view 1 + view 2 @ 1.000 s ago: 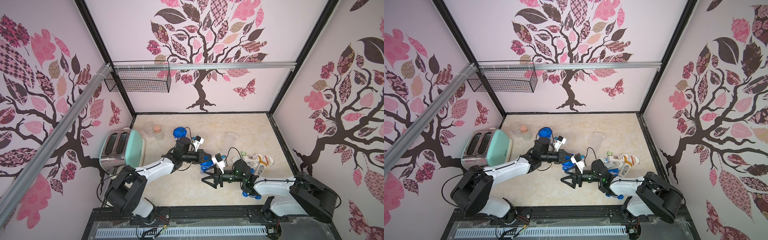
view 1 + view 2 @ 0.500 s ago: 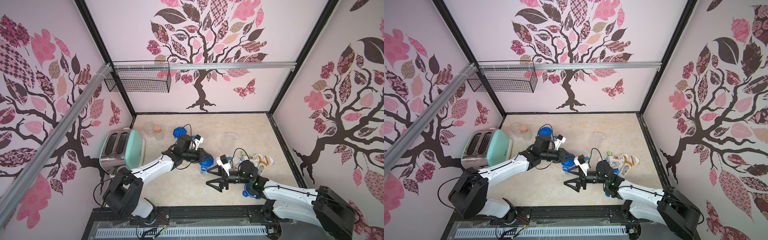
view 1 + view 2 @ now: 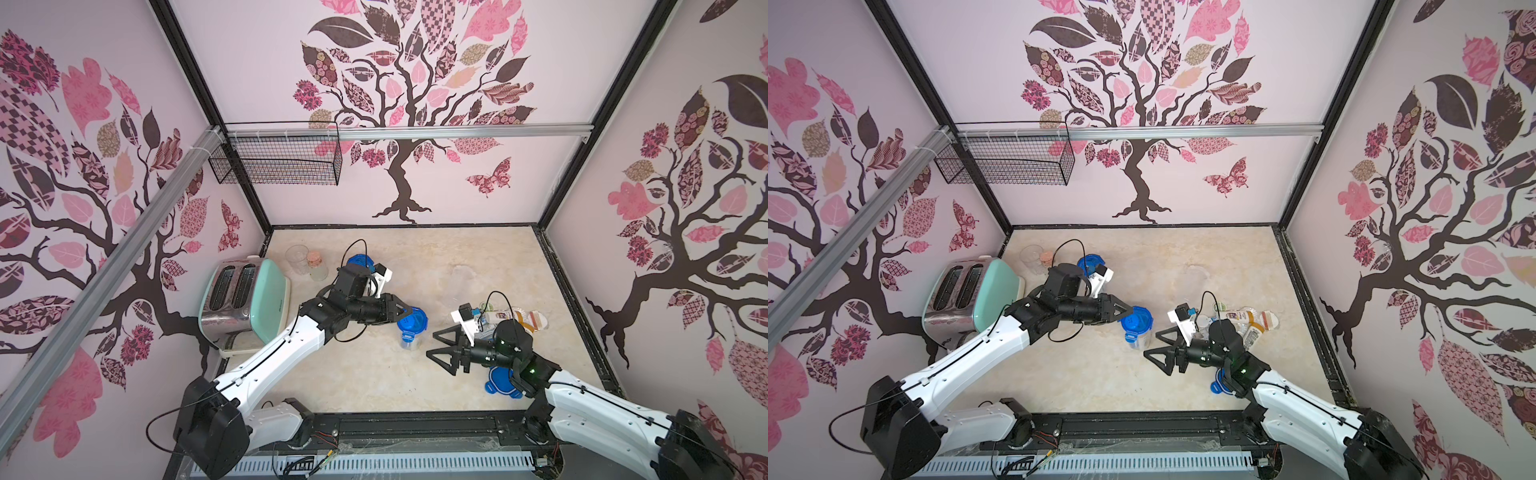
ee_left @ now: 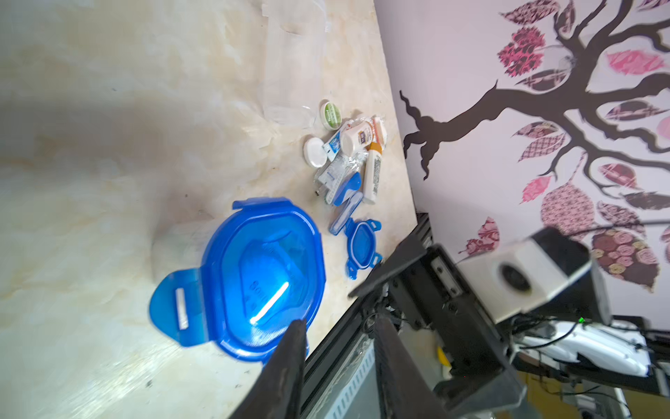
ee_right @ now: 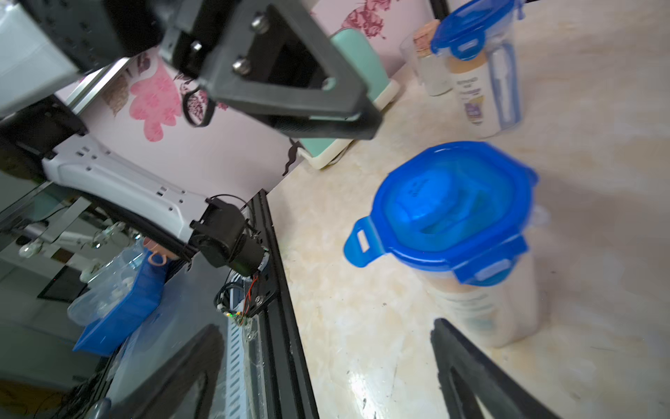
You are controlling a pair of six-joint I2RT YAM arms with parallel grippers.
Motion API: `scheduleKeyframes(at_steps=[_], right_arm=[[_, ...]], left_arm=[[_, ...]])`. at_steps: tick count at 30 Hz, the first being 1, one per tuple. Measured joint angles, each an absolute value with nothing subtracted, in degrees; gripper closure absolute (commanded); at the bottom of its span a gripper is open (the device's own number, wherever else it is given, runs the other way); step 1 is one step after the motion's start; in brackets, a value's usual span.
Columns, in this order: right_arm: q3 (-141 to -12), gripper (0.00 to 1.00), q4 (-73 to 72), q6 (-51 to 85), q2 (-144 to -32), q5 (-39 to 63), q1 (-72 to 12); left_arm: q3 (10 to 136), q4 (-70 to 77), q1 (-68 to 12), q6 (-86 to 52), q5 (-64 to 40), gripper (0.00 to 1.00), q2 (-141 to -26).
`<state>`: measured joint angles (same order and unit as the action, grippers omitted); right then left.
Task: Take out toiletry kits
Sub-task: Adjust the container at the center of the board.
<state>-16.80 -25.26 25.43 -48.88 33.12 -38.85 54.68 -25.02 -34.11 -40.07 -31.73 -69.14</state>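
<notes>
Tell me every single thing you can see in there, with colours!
Tall clear plastic canisters with blue clip lids: two, one in the middle, one at the back behind the left arm.
Loose blue clip lid: one, lying under the right arm.
Heap of small toiletry items: one, white, blue and orange, far right side.
Mint-green and silver toaster: one, left side.
Clear round cup: one, back left.
Small cork-stoppered glass jar: one, clear, beside the cup.
Black wire basket: one, hung high at the back.
Left pincer: black, open, at the middle canister's lid.
Right pincer: black, wide open, empty.
</notes>
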Motion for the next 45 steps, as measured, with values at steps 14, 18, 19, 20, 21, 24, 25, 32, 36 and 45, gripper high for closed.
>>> scheduleKeyframes(at_steps=[14, 18, 19, 20, 21, 24, 25, 32, 36, 45], right_arm=[[-31.55, 0.05, -12.36, 25.02, -58.94, 28.51, -37.36], [-33.56, 0.06, -10.13, 24.25, -61.60, 29.36, -35.38], [-33.85, 0.06, -9.89, 24.25, -62.19, 29.67, -34.63], [-34.24, 0.06, -9.39, 24.32, -62.89, 30.00, -33.80], [-34.61, 0.07, -9.08, 24.40, -63.61, 30.28, -33.19], [-35.88, 0.07, -8.34, 24.45, -65.36, 30.89, -32.36], [-36.38, 0.07, -8.12, 24.45, -65.93, 31.24, -32.34], [-38.41, 0.11, -8.16, 25.69, -69.54, 32.91, -32.32], [-38.41, 0.14, -8.60, 26.59, -70.96, 34.13, -32.32], [-38.39, 0.17, -10.63, 28.53, -72.49, 39.38, -32.32]], left_arm=[[46.19, -32.10, -32.38, -41.56, -33.52, 0.58, -59.42], [45.69, -33.56, -32.25, -41.41, -33.47, 0.54, -57.41], [45.69, -33.80, -32.23, -41.10, -33.50, 0.53, -56.95], [45.69, -34.11, -32.23, -40.75, -33.50, 0.52, -56.58], [45.69, -34.46, -32.21, -40.47, -33.50, 0.52, -56.38], [45.69, -35.48, -31.99, -39.64, -33.45, 0.52, -56.49], [45.69, -35.64, -31.81, -39.29, -33.45, 0.52, -56.53], [45.76, -36.42, -31.00, -38.15, -33.19, 0.51, -57.49], [45.76, -36.38, -30.79, -37.89, -33.28, 0.51, -57.91], [45.80, -30.74, -29.69, -39.22, -33.39, 0.51, -64.49]])
